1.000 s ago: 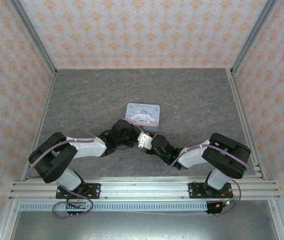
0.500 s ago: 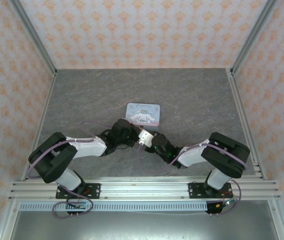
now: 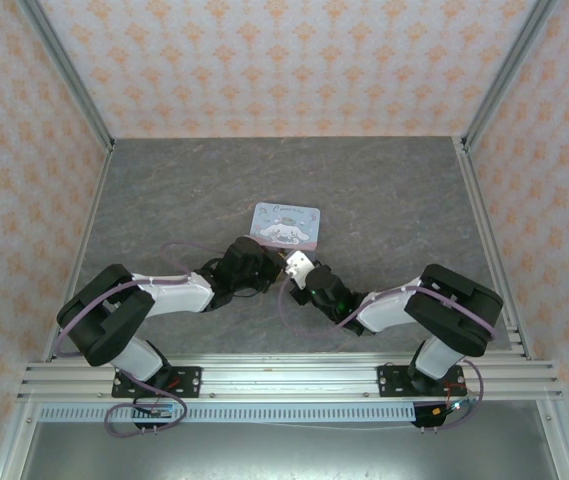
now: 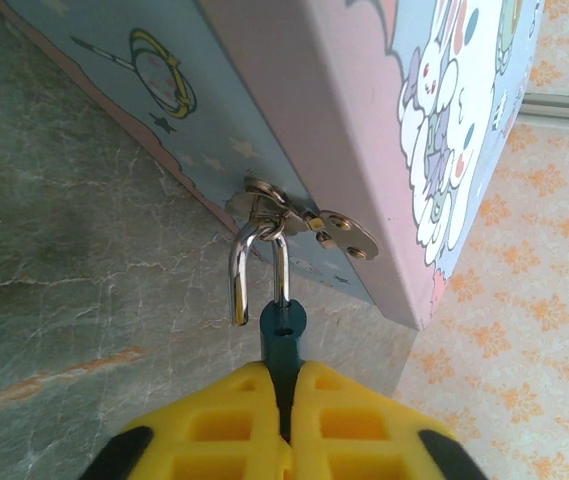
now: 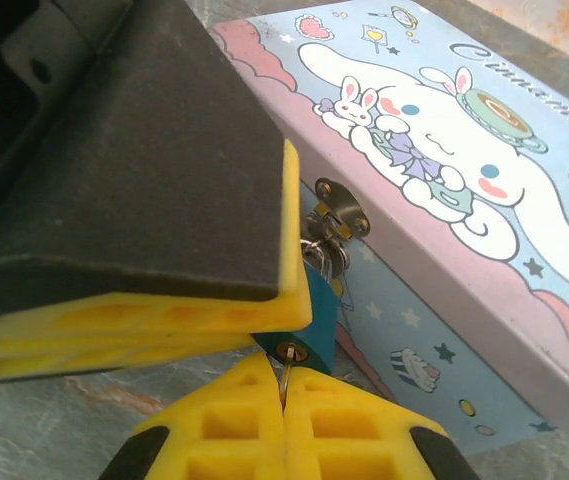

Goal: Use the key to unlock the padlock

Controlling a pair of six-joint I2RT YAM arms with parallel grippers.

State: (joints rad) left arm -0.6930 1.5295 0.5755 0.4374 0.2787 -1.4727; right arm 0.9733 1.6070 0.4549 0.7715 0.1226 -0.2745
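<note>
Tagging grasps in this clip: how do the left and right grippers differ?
The left gripper is shut on the teal padlock; the right gripper is shut on the thin silvery key. The left's load hangs from the hasp of the tin; the right's meets the padlock's base. Both are yellow-tipped.

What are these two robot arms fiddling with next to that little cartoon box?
They are working on a tiny teal padlock that hangs from the hasp of the cartoon tin. The left gripper pinches the padlock's body, and the right gripper holds a small silvery key pushed into its underside. In the left wrist view one leg of the shackle looks free of the body, so the lock may already be open.
</note>
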